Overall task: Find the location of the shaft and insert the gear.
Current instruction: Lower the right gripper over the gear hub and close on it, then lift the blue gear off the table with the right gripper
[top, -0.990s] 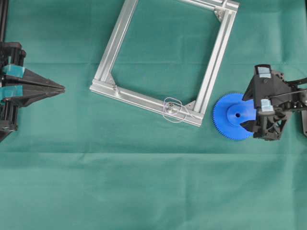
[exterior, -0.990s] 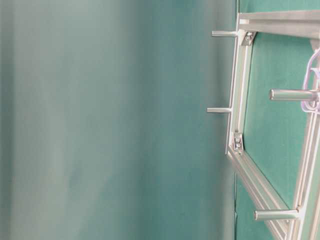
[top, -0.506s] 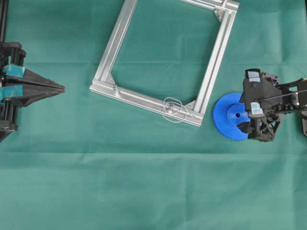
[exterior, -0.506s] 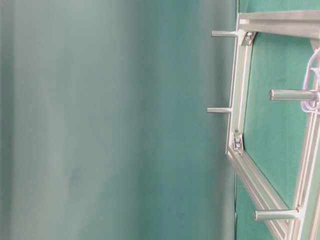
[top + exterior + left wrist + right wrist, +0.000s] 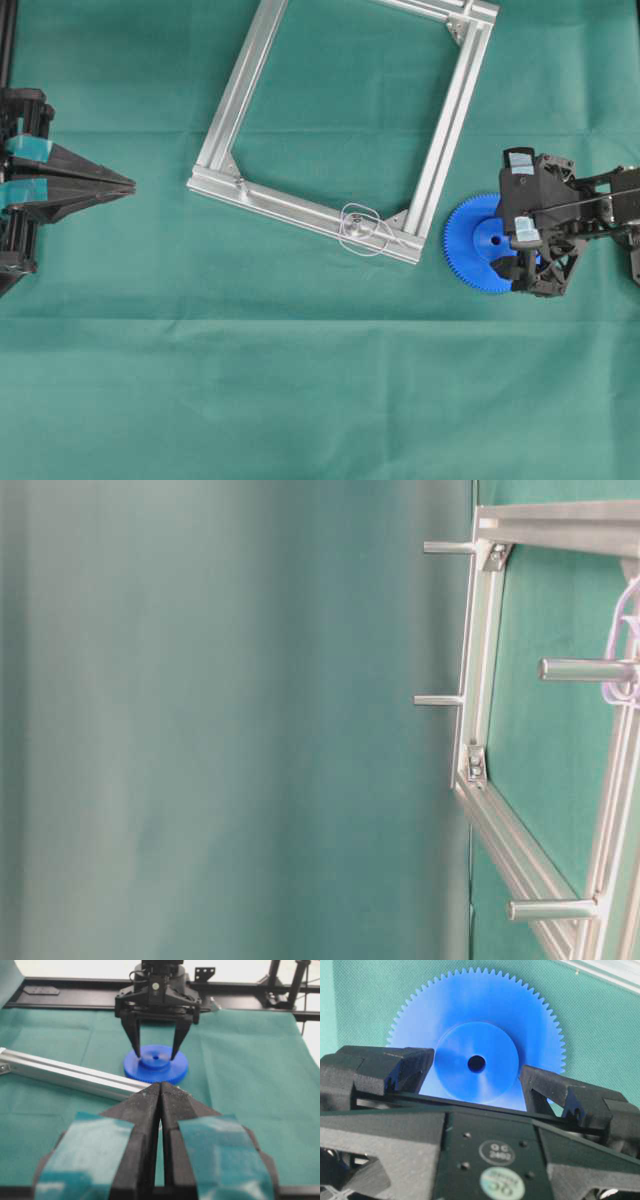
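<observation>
Straddling the gear's [image 5: 476, 1062] hub, right tool [image 5: 155, 1056] gapes.

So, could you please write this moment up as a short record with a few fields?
surface: green cloth
gear: blue gear lying flat on the cloth, just right of the metal frame
shaft: short metal pin upright on the frame's near rail, thin wire loop around it, no gear on it
right gripper: open, fingers either side of the gear's raised hub, not closed on it
left gripper: shut, empty, far from the gear
</observation>
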`<state>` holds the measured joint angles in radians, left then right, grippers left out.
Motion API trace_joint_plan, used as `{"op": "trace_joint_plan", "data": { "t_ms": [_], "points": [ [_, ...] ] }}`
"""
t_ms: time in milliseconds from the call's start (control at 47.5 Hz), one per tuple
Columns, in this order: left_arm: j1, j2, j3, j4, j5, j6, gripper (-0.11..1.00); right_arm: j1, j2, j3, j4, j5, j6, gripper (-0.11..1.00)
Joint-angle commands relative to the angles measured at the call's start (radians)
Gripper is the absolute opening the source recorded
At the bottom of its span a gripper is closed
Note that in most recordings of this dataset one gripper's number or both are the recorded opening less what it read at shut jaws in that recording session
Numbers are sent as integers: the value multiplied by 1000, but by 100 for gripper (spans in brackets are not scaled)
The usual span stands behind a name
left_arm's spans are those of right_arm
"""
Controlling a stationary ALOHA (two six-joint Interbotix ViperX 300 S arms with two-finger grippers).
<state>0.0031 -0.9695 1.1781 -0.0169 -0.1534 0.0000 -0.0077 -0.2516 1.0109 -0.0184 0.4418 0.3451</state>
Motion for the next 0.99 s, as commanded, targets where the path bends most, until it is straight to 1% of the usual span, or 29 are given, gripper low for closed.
{"op": "trace_joint_plan", "data": {
  "t_ms": [0, 548, 674, 759, 780, 969],
  "points": [
    [0, 6, -26, 0, -5, -2, 0, 3, -2, -6, 2, -6, 2, 91],
    [0, 6, -26, 0, -2, -2, 0, 3, 20, -6, 2, -18, 2, 89],
    [2, 6, -26, -2, -2, -2, 0, 3, 28, -6, 2, -14, 2, 83],
    [0, 6, -26, 0, -2, -2, 0, 3, 35, -6, 2, -14, 2, 70],
    [0, 6, -26, 0, 0, -2, 0, 3, 35, -6, 2, -12, 2, 68],
    [2, 6, -28, -2, 0, 0, 0, 3, 35, -5, 2, 6, 0, 69]
  ]
}}
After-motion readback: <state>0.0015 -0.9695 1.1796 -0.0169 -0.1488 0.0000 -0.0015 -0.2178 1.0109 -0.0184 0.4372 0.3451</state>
